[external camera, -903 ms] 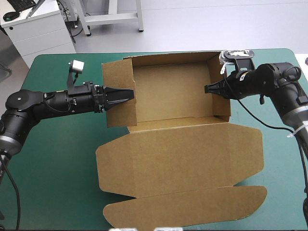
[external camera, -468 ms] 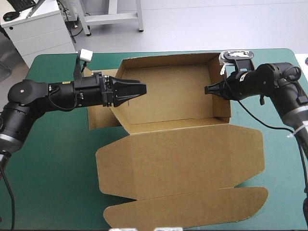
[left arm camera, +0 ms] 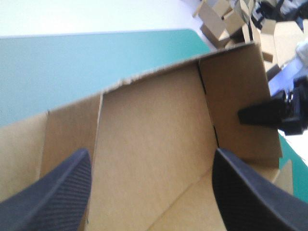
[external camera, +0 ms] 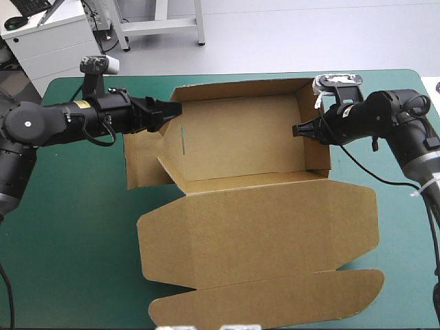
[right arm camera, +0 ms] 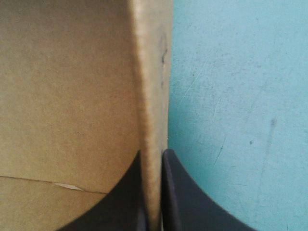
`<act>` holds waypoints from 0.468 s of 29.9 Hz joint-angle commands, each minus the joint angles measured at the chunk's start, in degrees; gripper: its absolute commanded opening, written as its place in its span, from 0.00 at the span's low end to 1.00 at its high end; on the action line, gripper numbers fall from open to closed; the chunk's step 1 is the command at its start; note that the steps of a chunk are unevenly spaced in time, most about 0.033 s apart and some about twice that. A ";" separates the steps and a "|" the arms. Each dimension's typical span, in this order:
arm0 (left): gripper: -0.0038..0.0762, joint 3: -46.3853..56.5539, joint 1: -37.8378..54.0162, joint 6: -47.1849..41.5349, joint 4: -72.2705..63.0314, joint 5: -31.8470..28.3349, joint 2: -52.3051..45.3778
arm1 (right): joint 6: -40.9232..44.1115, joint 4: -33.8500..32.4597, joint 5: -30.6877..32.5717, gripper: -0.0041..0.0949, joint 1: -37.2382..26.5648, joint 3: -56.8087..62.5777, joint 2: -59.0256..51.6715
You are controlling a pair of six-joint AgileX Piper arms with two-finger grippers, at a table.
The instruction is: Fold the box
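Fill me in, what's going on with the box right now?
Both arms are working on the brown box, which sits partly built on the teal-green table cover. The right gripper is shut on the raised right wall, pinching its top edge. The left gripper is open at the box's far left corner and grips nothing. The left wall leans and is not tucked. The lid lies flat toward the near edge.

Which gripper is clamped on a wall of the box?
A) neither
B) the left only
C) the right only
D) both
C: the right gripper pinches the right wall of the box between nearly shut fingers, while the left gripper has its fingers wide apart, holding nothing.
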 commanded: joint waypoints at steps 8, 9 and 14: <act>0.63 -8.29 7.58 -18.24 19.24 -10.05 -0.62 | -0.63 1.74 -0.31 0.03 0.10 -2.06 -2.70; 0.63 -8.29 9.60 -18.35 19.75 -8.93 -0.28 | -0.63 1.95 -0.31 0.03 0.10 -2.06 -2.85; 0.58 -8.29 20.69 -20.09 18.40 -3.67 1.52 | -0.63 2.06 -1.27 0.03 0.10 -2.06 -5.82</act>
